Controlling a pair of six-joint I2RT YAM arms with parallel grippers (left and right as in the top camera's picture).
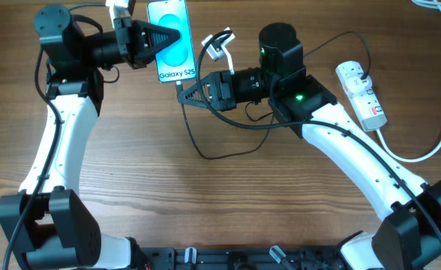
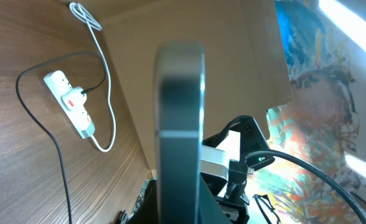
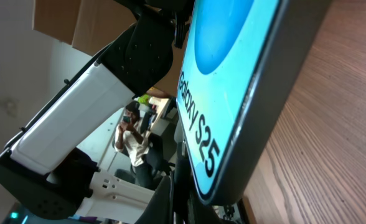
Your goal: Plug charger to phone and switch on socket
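Left gripper [image 1: 159, 39] clamps the phone [image 1: 172, 30] above the table's [image 1: 228, 195] far side, long axis running away from the robot, "Galaxy S25" end nearest; right gripper [image 1: 183, 91], closed on the charger [image 1: 203, 152], meets that end.

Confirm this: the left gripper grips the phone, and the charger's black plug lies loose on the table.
Not quite. The left gripper does grip the phone, but the charger's black plug is held in the right gripper, not loose on the table. The overhead view shows it.
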